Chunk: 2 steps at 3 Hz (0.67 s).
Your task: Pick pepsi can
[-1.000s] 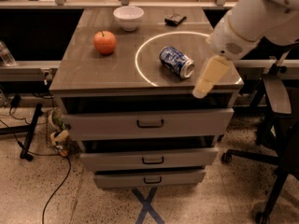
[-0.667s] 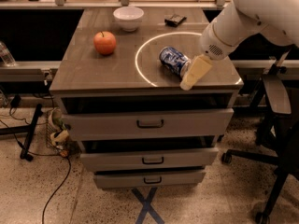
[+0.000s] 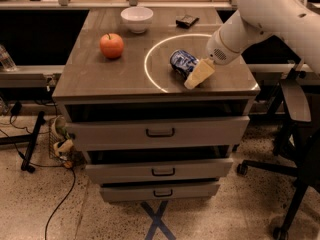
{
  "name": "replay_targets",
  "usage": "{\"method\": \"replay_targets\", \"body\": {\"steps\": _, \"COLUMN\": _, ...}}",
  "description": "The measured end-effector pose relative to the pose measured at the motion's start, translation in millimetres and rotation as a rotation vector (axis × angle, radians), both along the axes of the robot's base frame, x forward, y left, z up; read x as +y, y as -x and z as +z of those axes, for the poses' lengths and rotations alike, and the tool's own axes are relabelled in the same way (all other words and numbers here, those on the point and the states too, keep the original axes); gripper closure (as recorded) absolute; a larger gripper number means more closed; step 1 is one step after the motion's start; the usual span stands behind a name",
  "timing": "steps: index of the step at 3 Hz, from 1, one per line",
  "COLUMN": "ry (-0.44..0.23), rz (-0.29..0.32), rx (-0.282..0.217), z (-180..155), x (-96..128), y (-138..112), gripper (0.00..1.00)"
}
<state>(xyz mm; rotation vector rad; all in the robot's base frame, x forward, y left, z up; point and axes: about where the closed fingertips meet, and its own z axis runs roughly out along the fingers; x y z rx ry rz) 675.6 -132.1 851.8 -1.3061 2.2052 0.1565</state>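
Your hand (image 3: 196,77) sits low right beside the tipped pepsi can (image 3: 182,62), probably angling for a grab. Can't tell if it's spread.

one hand (image 3: 199,75) by one pepsi can (image 3: 182,62), one apple (image 3: 111,45), one bowl (image 3: 137,19)

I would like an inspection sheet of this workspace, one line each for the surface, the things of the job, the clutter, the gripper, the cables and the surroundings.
Surface: wooden cabinet top with a bright ring on it.
Job's things: pepsi can, lying on its side inside the ring.
Clutter: red apple, white bowl and small dark object, all apart from the can.
Gripper: gripper low over the top, at the can's right end; whether it touches cannot be told.
Cables: black cable on the floor, left of the cabinet.
Surroundings: three drawers below, chair at right, blue tape cross on the floor.
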Motion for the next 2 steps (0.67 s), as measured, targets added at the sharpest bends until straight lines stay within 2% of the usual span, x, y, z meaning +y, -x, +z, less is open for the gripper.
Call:
{"method": "replay_targets", "body": {"steps": 1, "ry": -0.023, "rz": -0.016, "rx": 0.039, "z": -9, "x": 6, "y": -2, "gripper": 0.42}}
{"method": "replay_targets", "body": {"steps": 2, "ry": -0.042, "rz": -0.01, "rx": 0.07, "z": -8, "x": 8, "y": 12, "gripper": 0.73}}
